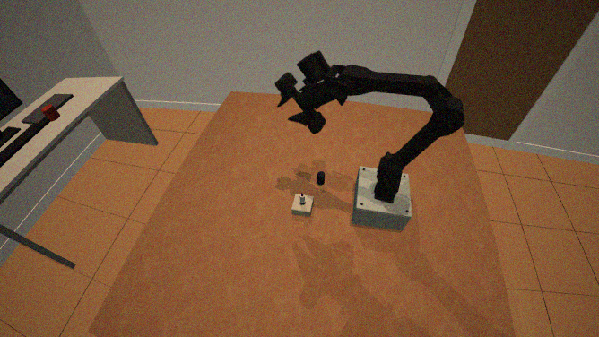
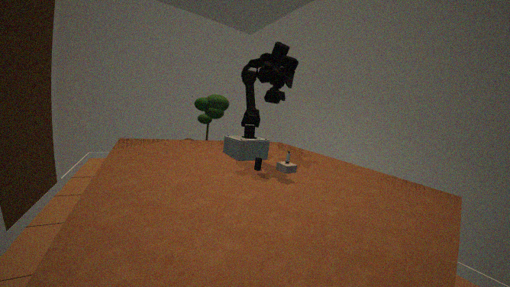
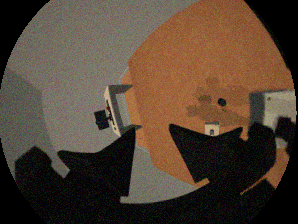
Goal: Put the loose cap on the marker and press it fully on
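Hanging high with fingers apart and empty, the pincer (image 1: pixel 296 109) hides the cap (image 1: pixel 321 177) in no view.

Two dark fingers low in the round picture, standing partly apart, nothing between them. Past them, orange table (image 3: pixel 180 83) far below. Small black cap (image 3: pixel 221 102) standing alone on it. Just beside that, closer to the fingers, a pale holder block (image 3: pixel 212 128) with a marker (image 3: pixel 212 131) seen end-on. Grey base block (image 3: pixel 272 106) at right edge. Grey desk (image 3: pixel 119 106) on left.
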Controlling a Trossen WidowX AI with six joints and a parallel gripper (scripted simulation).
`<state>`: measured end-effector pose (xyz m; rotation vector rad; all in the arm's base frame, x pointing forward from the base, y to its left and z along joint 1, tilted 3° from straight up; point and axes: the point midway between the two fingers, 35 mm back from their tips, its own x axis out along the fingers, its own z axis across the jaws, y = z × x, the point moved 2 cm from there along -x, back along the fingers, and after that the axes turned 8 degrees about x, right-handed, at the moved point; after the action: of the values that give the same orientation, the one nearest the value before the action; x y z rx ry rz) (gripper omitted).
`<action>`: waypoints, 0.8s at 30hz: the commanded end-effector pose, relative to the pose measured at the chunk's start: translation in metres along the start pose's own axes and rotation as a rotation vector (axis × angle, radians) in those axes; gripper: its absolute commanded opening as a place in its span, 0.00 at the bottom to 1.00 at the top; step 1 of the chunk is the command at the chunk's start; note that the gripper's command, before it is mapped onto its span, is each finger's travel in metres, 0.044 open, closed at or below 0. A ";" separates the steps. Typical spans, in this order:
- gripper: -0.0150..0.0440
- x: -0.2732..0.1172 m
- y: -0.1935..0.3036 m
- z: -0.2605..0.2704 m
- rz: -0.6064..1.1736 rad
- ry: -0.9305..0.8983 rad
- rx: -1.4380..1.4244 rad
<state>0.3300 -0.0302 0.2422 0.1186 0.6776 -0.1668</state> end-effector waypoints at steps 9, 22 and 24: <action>0.66 0.047 -0.047 -0.165 0.182 0.786 -0.720; 0.66 0.060 -0.050 -0.204 0.262 0.881 -0.798; 0.66 0.067 -0.051 -0.213 0.263 0.881 -0.798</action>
<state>0.2472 -0.0543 0.0526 -0.5242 1.5187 0.4236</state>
